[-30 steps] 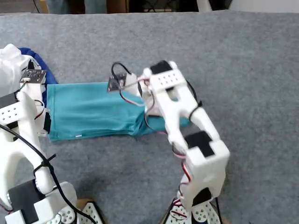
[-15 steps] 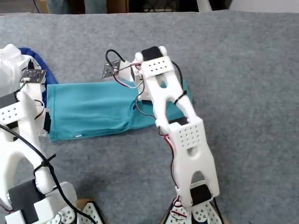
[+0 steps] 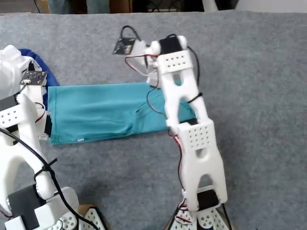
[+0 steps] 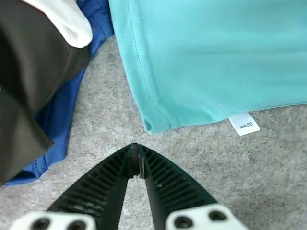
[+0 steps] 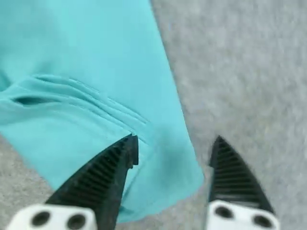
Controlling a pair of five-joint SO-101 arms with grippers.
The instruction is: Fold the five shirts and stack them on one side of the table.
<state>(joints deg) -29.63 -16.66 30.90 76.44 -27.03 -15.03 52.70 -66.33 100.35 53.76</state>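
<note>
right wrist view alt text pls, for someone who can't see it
The right gripper hangs open over the end of a teal shirt, one jaw above the cloth and the other above the grey table. A few creases run across the shirt near its edge.

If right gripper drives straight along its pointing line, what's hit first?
Likely the teal shirt, near its end edge. The right gripper is open, one finger over fabric, the other over the grey table cover. Height above the cloth is unclear.
</note>
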